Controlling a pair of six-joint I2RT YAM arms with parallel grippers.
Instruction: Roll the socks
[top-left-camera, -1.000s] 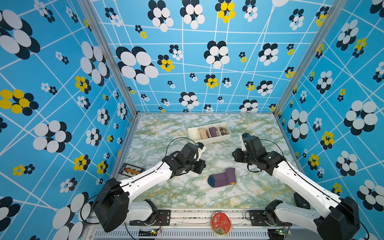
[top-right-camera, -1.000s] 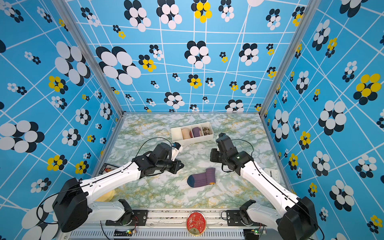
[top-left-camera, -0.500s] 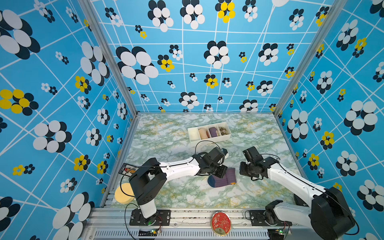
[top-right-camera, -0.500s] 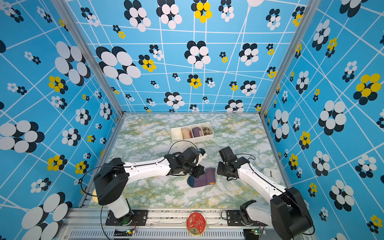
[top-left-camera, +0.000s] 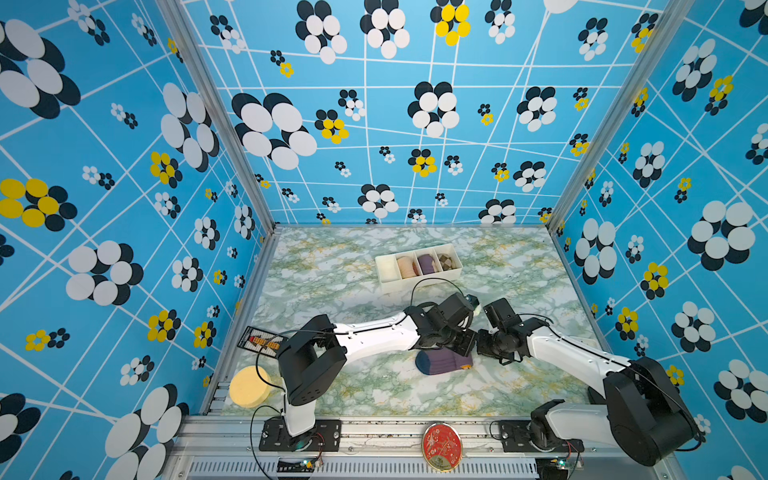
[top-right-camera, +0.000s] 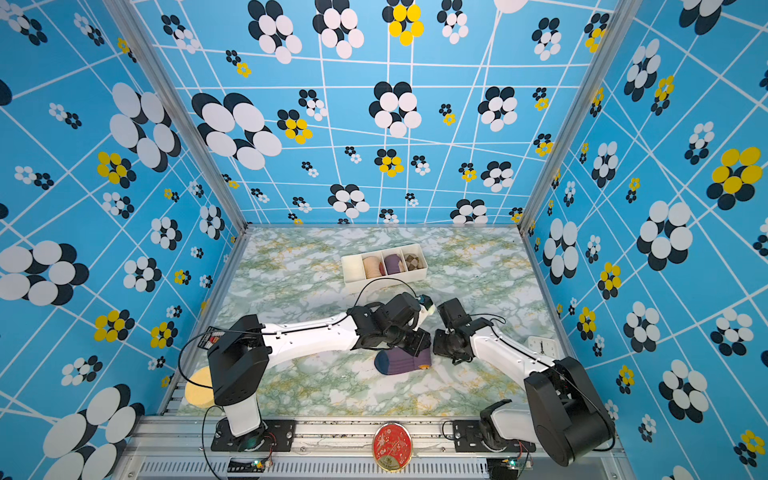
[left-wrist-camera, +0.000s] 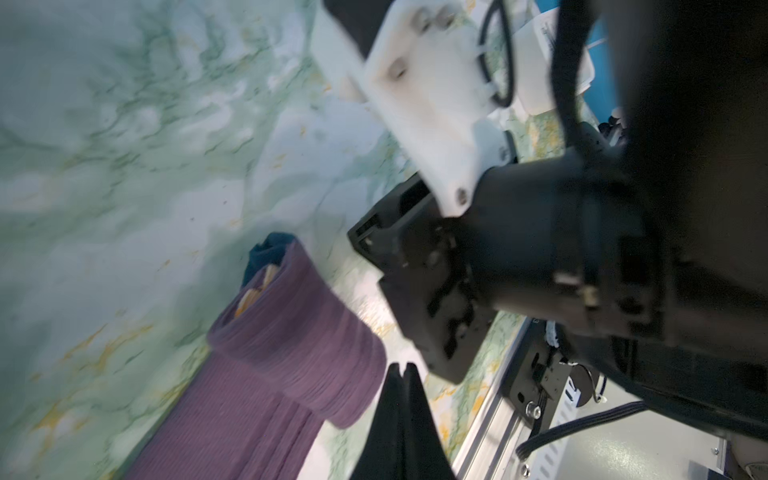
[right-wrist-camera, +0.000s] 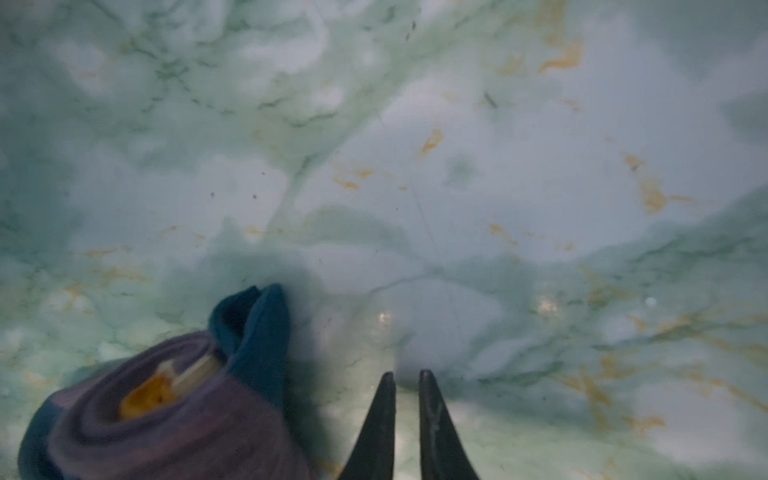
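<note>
Rolling underway: purple ribbed knit socks (top-left-camera: 442, 361), lower centre | left gripper (left-wrist-camera: 401, 368) closed, empty | right gripper (right-wrist-camera: 402, 376) slightly parted, empty | next, probably: regrip rolled end.

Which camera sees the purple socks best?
The left wrist view: the socks are big and close there, partly rolled, ribs clear. The right wrist view shows only the roll's end, blurry. In both top views they look small, partly under the left arm.

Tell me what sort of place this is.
Probably a robot test booth, not a home: flower-patterned blue walls enclose a marble-look tabletop, the left arm and right arm are mounted on a metal rail, and purple socks lie on the tabletop.
</note>
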